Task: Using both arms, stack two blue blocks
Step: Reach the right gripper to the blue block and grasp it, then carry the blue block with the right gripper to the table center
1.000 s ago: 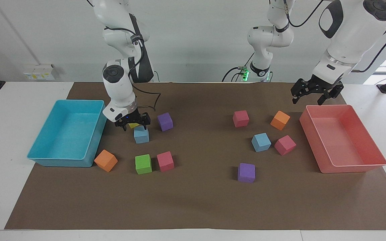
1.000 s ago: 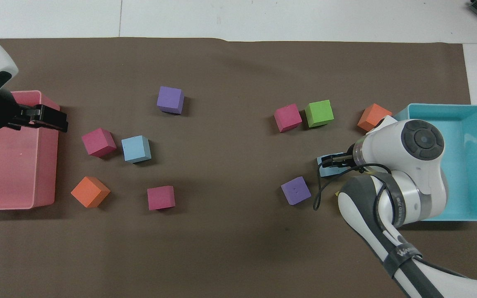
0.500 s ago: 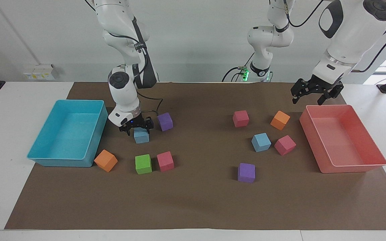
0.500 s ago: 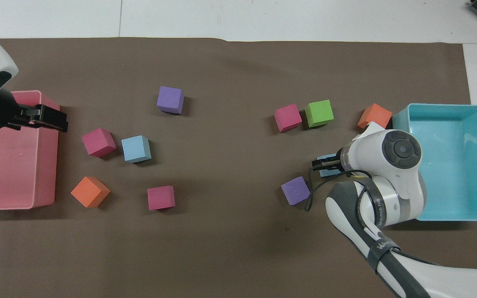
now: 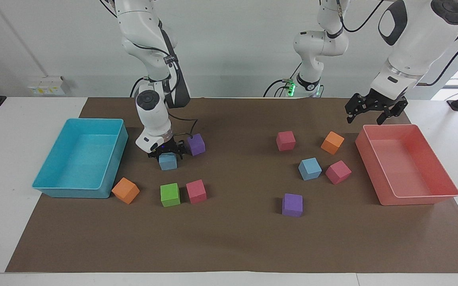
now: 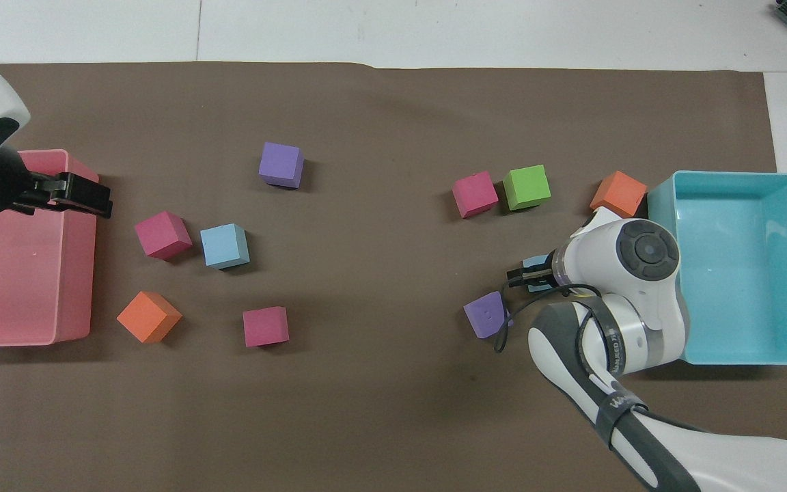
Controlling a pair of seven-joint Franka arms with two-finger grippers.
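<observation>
The overhead view hides most of the blue block (image 6: pixel 537 262) under my right arm; the facing view shows its front. My right gripper (image 5: pixel 167 154) straddles its top, fingers apart. My left gripper (image 5: pixel 376 110) waits, fingers apart, over the pink tray (image 5: pixel 412 197).

Two sky-blue foam cubes (image 5: pixel 309 168) (image 5: pixel 167 162), three pink (image 5: pixel 285 140) (image 5: pixel 338 172) (image 5: pixel 196 191), two purple (image 5: pixel 292 205) (image 5: pixel 196 144), two orange (image 5: pixel 332 142) (image 5: pixel 125 190), one green (image 5: pixel 169 194); one turquoise plastic tray (image 5: pixel 105 174), one pink tray (image 5: pixel 420 195).

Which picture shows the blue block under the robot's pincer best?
The facing view: the blue block shows its front below the open right pincer. In the overhead view the right arm hides nearly all of it; only an edge peeks out.
</observation>
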